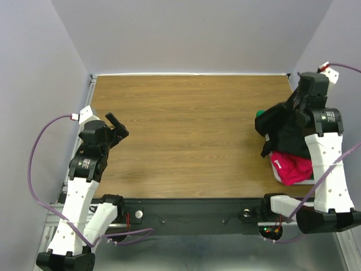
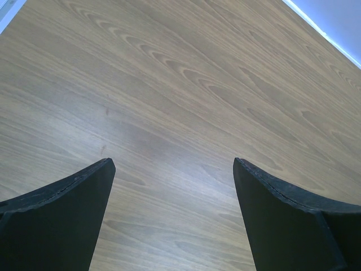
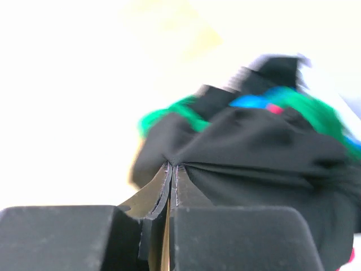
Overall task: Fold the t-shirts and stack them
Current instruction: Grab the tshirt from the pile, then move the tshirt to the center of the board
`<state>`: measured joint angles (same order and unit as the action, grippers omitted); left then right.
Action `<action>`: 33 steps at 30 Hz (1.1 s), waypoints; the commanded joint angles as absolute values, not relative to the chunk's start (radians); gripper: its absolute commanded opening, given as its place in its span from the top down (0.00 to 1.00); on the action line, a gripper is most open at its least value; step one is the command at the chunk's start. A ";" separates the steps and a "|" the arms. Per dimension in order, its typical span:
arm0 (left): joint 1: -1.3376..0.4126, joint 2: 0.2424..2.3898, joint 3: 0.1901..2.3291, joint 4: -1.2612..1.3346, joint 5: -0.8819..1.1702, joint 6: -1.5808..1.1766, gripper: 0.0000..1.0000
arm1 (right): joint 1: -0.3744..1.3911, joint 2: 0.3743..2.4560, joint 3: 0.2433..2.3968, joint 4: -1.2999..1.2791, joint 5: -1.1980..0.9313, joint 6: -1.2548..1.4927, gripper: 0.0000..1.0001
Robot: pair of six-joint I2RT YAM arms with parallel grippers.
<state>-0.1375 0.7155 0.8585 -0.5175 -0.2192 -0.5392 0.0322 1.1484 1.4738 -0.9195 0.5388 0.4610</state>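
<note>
The right claw point(image 3: 171, 167) is clamped on a pinch of the black shirt point(image 3: 254, 152), limp matte cloth heaped over the green shirt point(image 3: 169, 110), blue shirt point(image 3: 251, 101) and pink shirt point(image 1: 293, 168) at the right edge of the tabletop point(image 1: 192, 130). A slow, straight lift should peel only the black one off the crumpled heap. The left claw point(image 2: 175, 164) stands wide apart over smooth wood grain near the left edge, free to catch a hanging corner.
</note>
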 commanded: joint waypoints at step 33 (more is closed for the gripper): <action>-0.129 0.698 0.801 -0.516 -0.230 -0.709 0.01 | 0.431 1.270 1.051 -0.522 0.382 0.437 0.55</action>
